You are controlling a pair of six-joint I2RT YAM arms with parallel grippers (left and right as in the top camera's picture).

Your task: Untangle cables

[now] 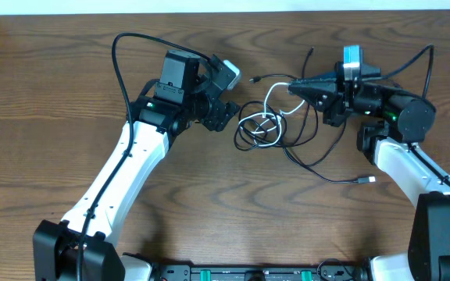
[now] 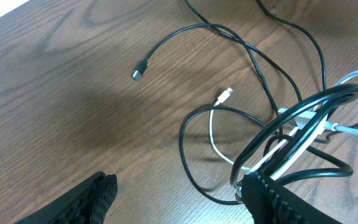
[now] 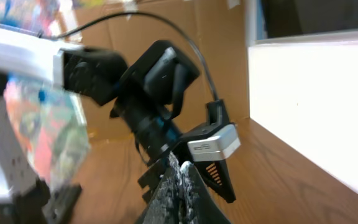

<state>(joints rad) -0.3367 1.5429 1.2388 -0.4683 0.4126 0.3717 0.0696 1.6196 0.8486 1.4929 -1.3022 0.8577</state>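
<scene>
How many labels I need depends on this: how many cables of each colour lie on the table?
Black cables: 2
White cable: 1
Total: 3

A dark brown wood-grain table [image 1: 61, 86] carried a loose tangle of thin cables [image 1: 258, 129] near its middle. A white cable [image 1: 269, 100] looped through the tangle, and its small white plug [image 2: 227, 94] rested on the wood just beside the tangle. From the tangle, one black cable [image 1: 326, 173] trailed away across the wood to a small plug end [image 1: 365, 180], well apart. Another black plug [image 2: 138, 74] lay near the tangle.
</scene>
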